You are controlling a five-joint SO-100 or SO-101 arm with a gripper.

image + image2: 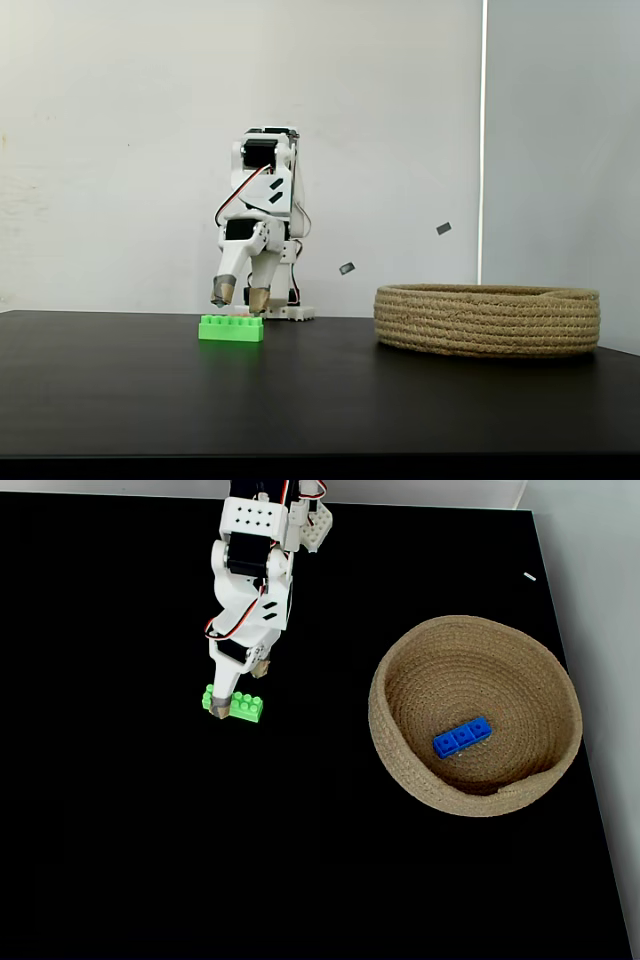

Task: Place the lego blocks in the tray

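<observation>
A white robot arm stands at the far side of a black desk and bends down over a long green brick. In a fixed view from the side, the end effector hangs just above the brick with its two tan-tipped fingers spread apart, released and grasping nothing; a clear gap shows between the left tip and the studs on top of the brick. The brick lies flat on the desk, left of centre.

In a fixed view from above, the end effector covers the middle of the green brick, so the brick's two ends stick out to the left and right of it. From this angle I cannot tell whether the fingers touch the brick.

The round rope basket sits on the right of the desk, well apart from the arm and the green brick. Seen from above, the basket holds a blue brick, which lies at a slant on the basket floor, toward the near side.

Behind the desk is a plain white wall.
</observation>
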